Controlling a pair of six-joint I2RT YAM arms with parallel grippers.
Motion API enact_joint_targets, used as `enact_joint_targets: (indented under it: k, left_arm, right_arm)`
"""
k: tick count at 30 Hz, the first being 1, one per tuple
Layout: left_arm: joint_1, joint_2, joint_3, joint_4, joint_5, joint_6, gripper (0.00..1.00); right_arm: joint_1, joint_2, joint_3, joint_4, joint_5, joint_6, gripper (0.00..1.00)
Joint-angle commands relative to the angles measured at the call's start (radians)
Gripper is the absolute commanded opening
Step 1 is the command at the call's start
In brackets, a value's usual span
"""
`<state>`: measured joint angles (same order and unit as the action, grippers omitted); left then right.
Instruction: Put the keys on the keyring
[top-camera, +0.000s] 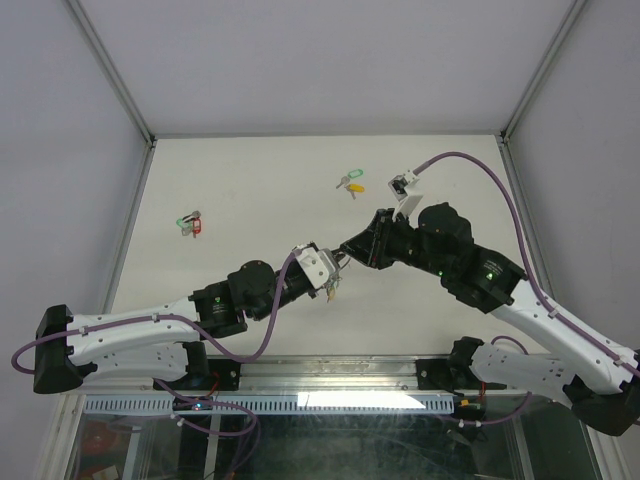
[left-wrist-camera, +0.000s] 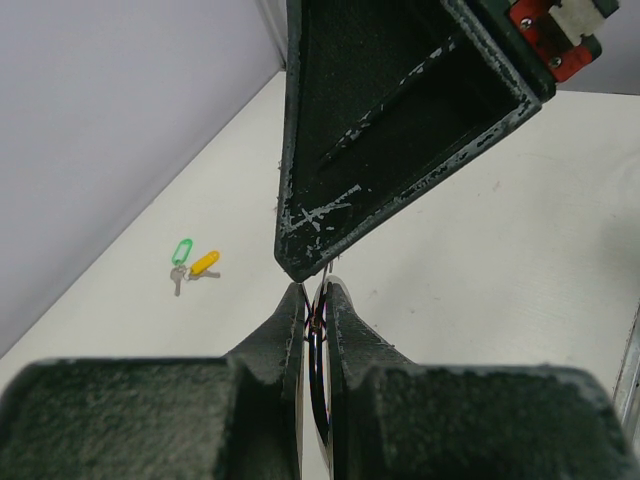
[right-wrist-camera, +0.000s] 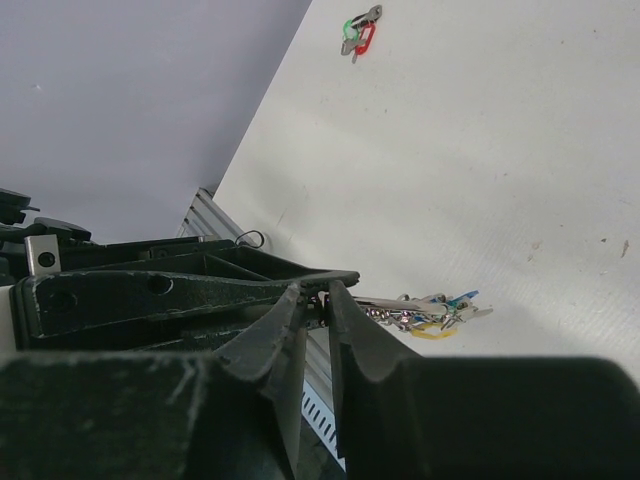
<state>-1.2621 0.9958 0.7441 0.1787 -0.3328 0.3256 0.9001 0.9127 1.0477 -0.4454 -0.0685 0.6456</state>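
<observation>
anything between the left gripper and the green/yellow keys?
Nothing. Left wrist view: bare table runs from the left gripper, shut on the keyring, to the green and yellow keys. Top view agrees.

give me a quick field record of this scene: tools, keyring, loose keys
left tool: shut on keyring
right tool: shut on the same keyring, meeting the left tool tip to tip
green and yellow keys: lying on table, far side, untouched
red and green keys: lying on table, left side
</observation>
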Motion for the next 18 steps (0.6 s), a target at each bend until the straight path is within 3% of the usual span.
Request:
enact_joint_targets:
  k: [1,6,8,14,18]
  left_arm:
    - [0.002,-0.003,0.055,0.044,0.014,-0.003,0.0]
    - [0.001,-0.005,0.055,0.041,0.013,0.0,0.0]
    - [0.001,-0.003,0.057,0.04,0.013,-0.001,0.0]
    - [0.002,0.001,0.061,0.04,0.011,-0.001,0.18]
    - [0.002,0.003,0.064,0.043,0.009,-0.001,0.21]
  right_arm:
    - [0.003,-0.009,-0.001,0.06,-0.003,0.006,0.15]
    - [0.003,-0.014,-0.001,0.06,0.001,0.005,0.0]
    - [0.003,-0.014,-0.001,0.06,0.001,0.005,0.0]
    - [0.003,-0.017,0.002,0.058,0.0,0.002,0.0]
    - [0.003,-0.018,0.0,0.055,0.001,0.002,0.0]
